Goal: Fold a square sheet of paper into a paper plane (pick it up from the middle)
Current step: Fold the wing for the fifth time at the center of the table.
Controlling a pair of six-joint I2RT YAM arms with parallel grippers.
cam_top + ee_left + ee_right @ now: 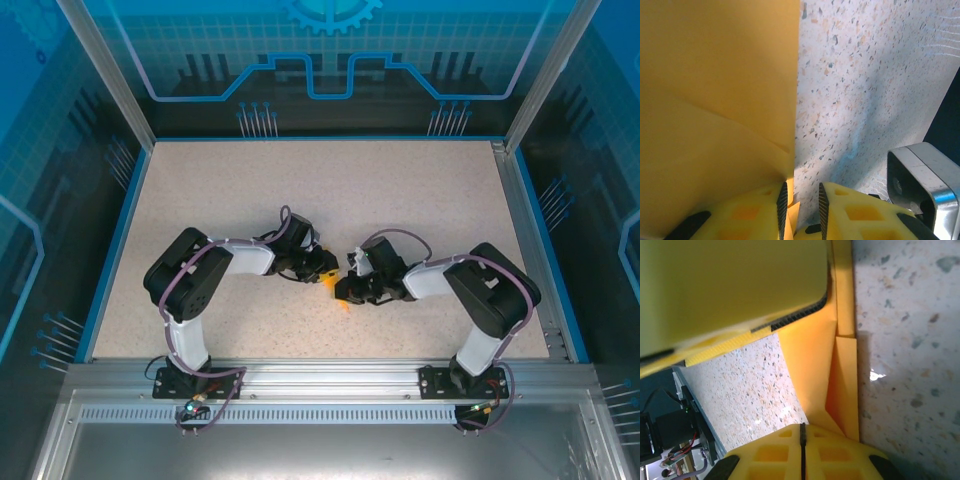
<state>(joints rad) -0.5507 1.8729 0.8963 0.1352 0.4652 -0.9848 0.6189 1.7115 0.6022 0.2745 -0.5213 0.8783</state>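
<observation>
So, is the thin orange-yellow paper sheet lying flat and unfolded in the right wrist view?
No, the orange-yellow paper sheet shows overlapping folded flaps with creases along its right edge.

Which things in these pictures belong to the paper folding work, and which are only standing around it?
Belong to the job:
- folded orange-yellow paper
- left gripper
- right gripper

Only standing around:
- speckled table, which serves as the work surface
- blue rear panel
- metal rail at the near edge
</observation>
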